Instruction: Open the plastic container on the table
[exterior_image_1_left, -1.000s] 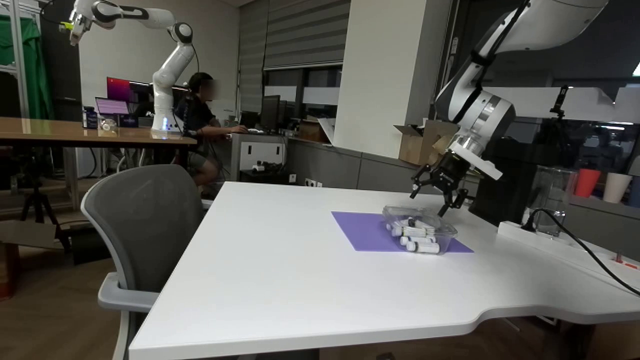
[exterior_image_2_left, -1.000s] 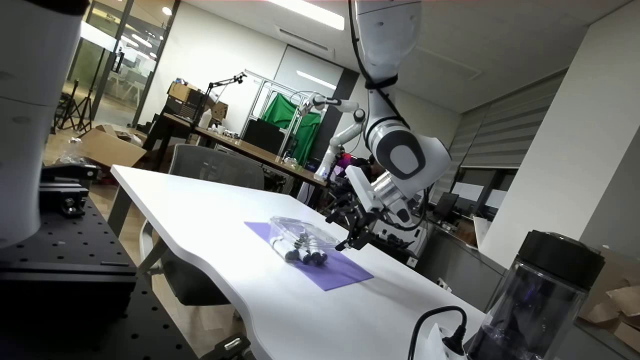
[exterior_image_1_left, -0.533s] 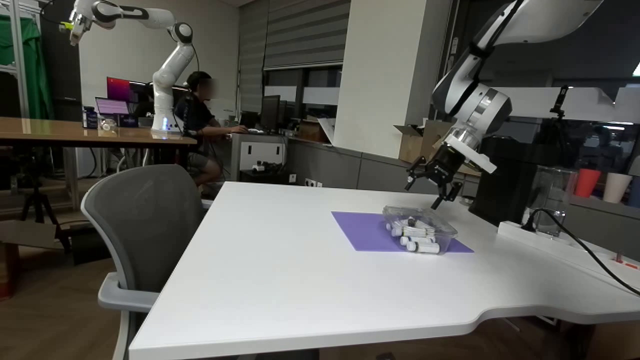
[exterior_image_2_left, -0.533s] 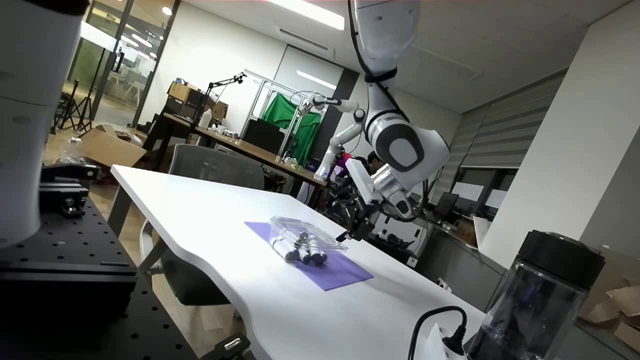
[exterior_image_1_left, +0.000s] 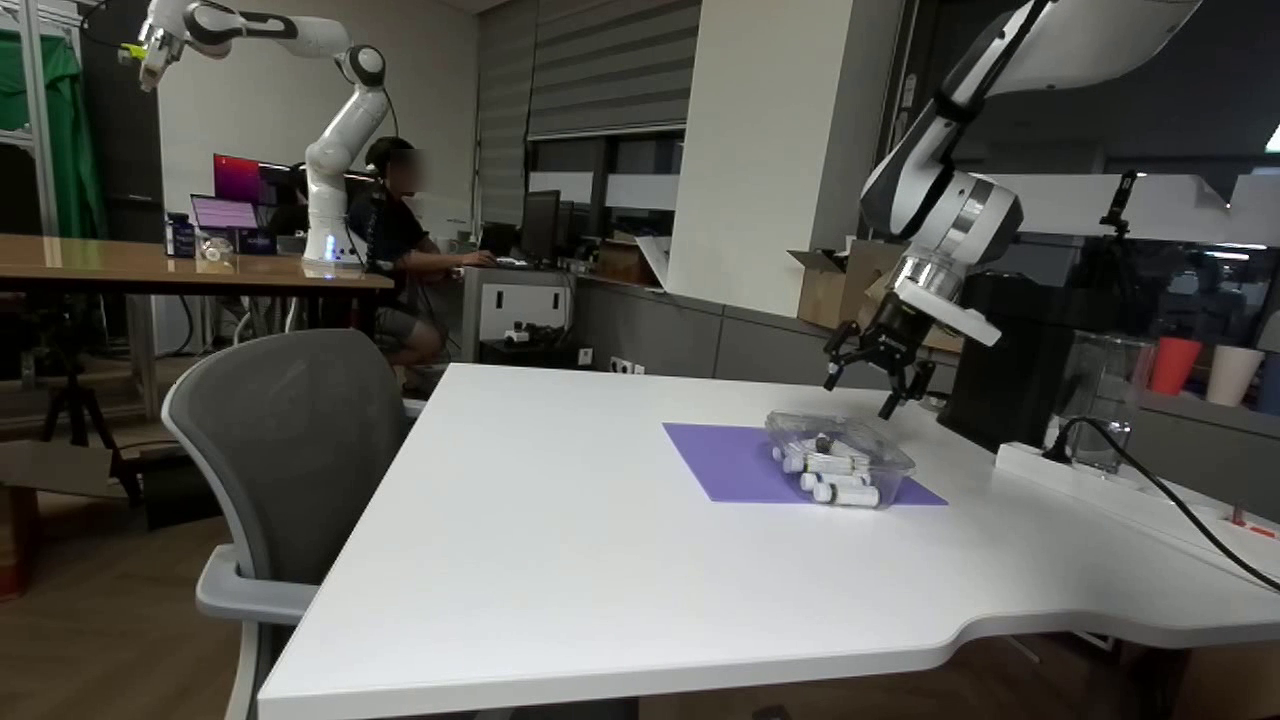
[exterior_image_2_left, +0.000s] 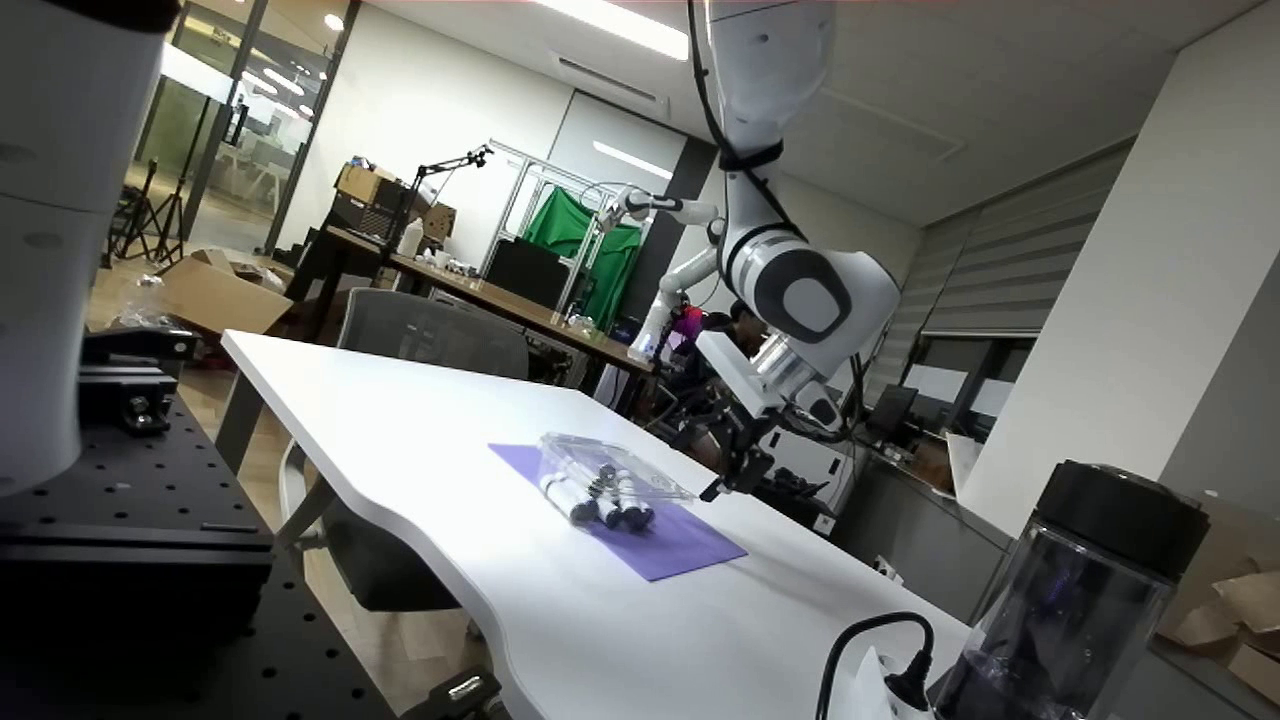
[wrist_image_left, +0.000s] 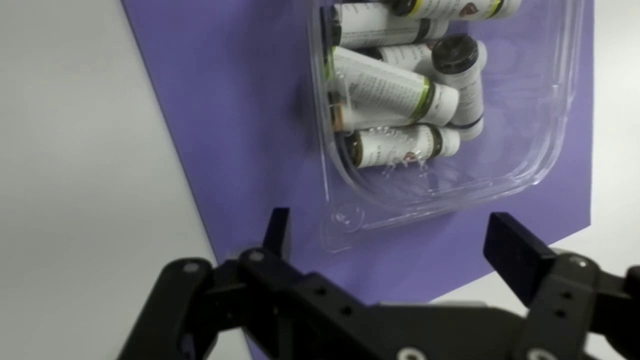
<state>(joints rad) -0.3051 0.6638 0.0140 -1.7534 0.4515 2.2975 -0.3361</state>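
Note:
The plastic container (exterior_image_1_left: 840, 460) is a low clear box with several small white-labelled bottles inside. It sits on the purple mat on the white table (exterior_image_1_left: 600, 560). It also shows in an exterior view (exterior_image_2_left: 600, 462) and in the wrist view (wrist_image_left: 520, 125). A clear top seems to lie over it, with a corner tab (wrist_image_left: 346, 217) sticking out toward my jaws. My gripper (exterior_image_1_left: 858, 400) is open and empty, above the table just beyond the container's far edge. In the wrist view its fingers (wrist_image_left: 387, 217) stand wide apart, either side of the tab corner, with nothing between them touched.
The purple mat (exterior_image_1_left: 730, 470) lies flat under the container. A white power strip (exterior_image_1_left: 1100, 485) with a black cable, a clear bottle with a black lid (exterior_image_2_left: 1070, 590) and a black box (exterior_image_1_left: 1000, 370) stand near the table's side. A grey chair (exterior_image_1_left: 290, 450) is at another edge.
My gripper rose slightly away from the container's edge, then shifted back a little sideways and tilted. It stays open. The container and mat have not moved.

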